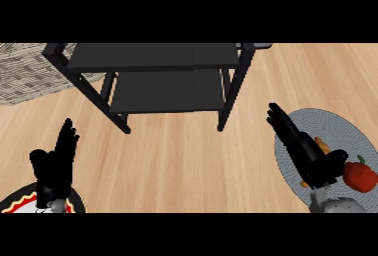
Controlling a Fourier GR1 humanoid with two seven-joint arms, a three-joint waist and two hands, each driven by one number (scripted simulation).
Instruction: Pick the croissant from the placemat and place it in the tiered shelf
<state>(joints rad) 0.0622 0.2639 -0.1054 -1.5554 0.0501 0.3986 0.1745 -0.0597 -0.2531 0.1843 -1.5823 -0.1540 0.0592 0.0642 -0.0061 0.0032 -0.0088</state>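
under right hand: croissant on placemat, mostly hidden.

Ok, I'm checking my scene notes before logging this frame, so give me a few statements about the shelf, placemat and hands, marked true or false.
1. The black tiered shelf has nothing on its tiers. True.
2. The right robot hand is over the grey placemat. True.
3. The red pepper sits on the shelf's top tier. False: it lies on the placemat, beside the right robot hand.
4. The left robot hand is curled round the croissant. False: its fingers are straight, holding nothing.
5. The croissant is mostly hidden by the right robot hand. True.
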